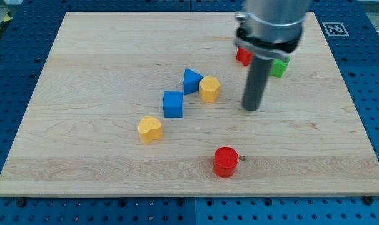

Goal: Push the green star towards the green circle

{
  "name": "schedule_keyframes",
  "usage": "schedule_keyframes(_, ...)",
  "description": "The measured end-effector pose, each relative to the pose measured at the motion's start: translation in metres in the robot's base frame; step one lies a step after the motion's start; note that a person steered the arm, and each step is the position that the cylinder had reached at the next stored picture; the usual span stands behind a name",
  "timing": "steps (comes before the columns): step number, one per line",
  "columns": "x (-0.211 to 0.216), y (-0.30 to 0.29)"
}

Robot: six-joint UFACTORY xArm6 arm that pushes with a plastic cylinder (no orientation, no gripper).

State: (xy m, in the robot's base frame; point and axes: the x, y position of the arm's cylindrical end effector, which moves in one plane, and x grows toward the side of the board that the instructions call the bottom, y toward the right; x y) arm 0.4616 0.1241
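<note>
A green block (pixel 279 67) shows at the view's upper right, mostly hidden behind the arm, so its shape cannot be made out. I cannot tell whether it is the star or the circle, and I see no second green block. My tip (pixel 251 108) rests on the board below and to the left of that green block, apart from it. A red block (pixel 242 56) is partly hidden behind the arm, just left of the green one.
A yellow hexagon (pixel 209 89) and a blue triangle (pixel 191 81) sit together left of my tip. A blue cube (pixel 172 104) and a yellow heart (pixel 150 129) lie further left. A red cylinder (pixel 226 161) stands near the bottom edge of the wooden board (pixel 83 75).
</note>
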Motion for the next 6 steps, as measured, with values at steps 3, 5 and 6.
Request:
schedule_keyframes(3, -0.102, 0.054)
schedule_keyframes(5, -0.135, 0.076)
schedule_keyframes(6, -0.154, 0.125)
